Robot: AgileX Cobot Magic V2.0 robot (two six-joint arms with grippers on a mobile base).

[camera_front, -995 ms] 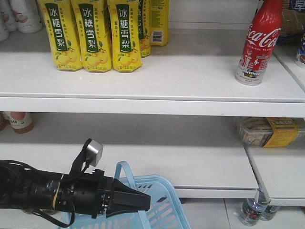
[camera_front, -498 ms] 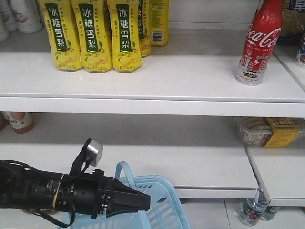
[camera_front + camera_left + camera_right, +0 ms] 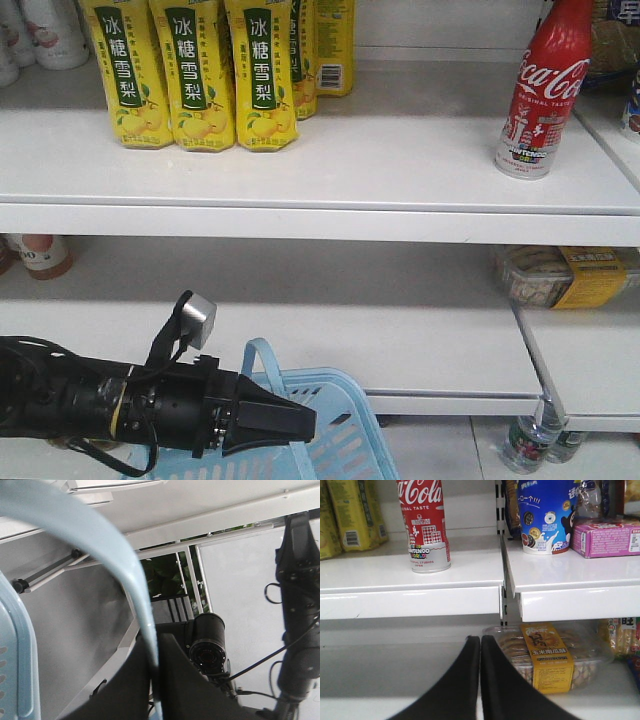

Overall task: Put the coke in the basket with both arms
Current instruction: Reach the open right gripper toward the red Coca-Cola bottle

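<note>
The coke (image 3: pixel 540 95) is a red bottle with white script, standing upright at the right end of the upper shelf. In the right wrist view the coke (image 3: pixel 424 525) is above and left of my right gripper (image 3: pixel 480 639), which is shut and empty, level with the lower shelf. The light blue basket (image 3: pixel 345 425) hangs at the bottom, in front of the lower shelf. My left gripper (image 3: pixel 300 425) is shut on its handle (image 3: pixel 262 352). In the left wrist view the handle (image 3: pixel 100 545) runs down between the black fingers (image 3: pixel 180 680), beside the basket wall (image 3: pixel 20 645).
Yellow pear-drink bottles (image 3: pixel 190 70) stand upper left. A packet of biscuits (image 3: pixel 565 275) lies on the lower shelf, close to my right gripper's right side as biscuits (image 3: pixel 550 655). A blue cup (image 3: pixel 545 515) and pink box (image 3: pixel 605 537) sit on the adjoining shelf. Bottles (image 3: pixel 530 440) stand on a still lower shelf.
</note>
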